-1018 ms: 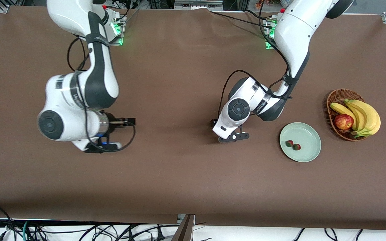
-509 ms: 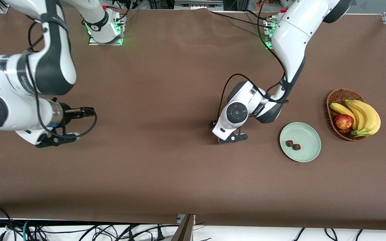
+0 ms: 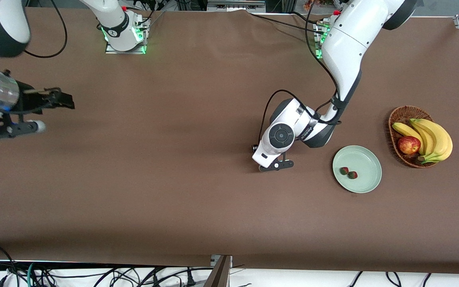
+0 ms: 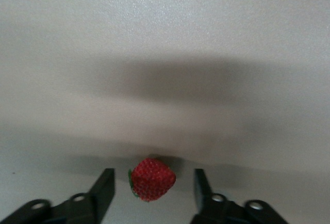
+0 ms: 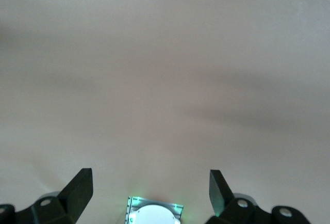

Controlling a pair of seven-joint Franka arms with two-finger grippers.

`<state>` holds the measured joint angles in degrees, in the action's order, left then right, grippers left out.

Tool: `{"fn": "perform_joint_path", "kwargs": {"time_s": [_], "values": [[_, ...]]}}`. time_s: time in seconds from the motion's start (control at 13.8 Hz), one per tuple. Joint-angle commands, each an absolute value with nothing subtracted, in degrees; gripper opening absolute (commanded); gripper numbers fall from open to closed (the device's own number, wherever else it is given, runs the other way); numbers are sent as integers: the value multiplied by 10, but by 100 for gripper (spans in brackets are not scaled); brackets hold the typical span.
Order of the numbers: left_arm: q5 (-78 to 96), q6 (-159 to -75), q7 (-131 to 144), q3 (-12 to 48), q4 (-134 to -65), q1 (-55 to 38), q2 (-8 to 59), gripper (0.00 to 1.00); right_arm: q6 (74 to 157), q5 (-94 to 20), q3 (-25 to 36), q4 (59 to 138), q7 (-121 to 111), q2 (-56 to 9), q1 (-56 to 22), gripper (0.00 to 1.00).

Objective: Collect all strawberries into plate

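Two fingers of the left gripper (image 4: 150, 193) stand spread, one on each side of the last strawberry (image 4: 152, 179), not yet touching it. That berry sits low centre in the left wrist view; in the front view the wrist hides it. The gripper (image 3: 276, 164) is low over the table (image 3: 197, 191), just right of mid-frame, lined up, I'd say, so a straight pinch takes the berry. Right of it lies the plate (image 3: 367, 167), two strawberries (image 3: 348, 173) already near its edge toward the gripper, so the carry looks short. Farther right, a basket (image 3: 397, 119) holds bananas (image 3: 432, 137) and an apple (image 3: 408, 144). At far left, the right gripper (image 3: 52, 99) is moving away, fingers apart, empty. No writing I can read anywhere.
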<state>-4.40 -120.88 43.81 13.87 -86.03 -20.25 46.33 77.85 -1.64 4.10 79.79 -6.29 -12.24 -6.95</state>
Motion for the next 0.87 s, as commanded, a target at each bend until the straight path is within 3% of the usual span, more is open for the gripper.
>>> {"fn": "perform_joint_path", "kwargs": {"time_s": [0.0, 0.29, 0.58, 0.8], "values": [[-68, -1216, 444, 134, -867, -208, 464, 57, 773, -2, 14, 830, -57, -38, -33, 100], [-74, -1216, 445, 134, -867, -207, 464, 42, 764, 1, 14, 842, -60, -5, -15, 100], [-74, -1210, 439, 134, -857, -200, 455, 18, 762, 4, 14, 862, -57, -9, -11, 100], [-74, -1155, 439, 133, -818, -182, 433, 18, 759, 6, 11, 871, -54, -6, -11, 100]]}}
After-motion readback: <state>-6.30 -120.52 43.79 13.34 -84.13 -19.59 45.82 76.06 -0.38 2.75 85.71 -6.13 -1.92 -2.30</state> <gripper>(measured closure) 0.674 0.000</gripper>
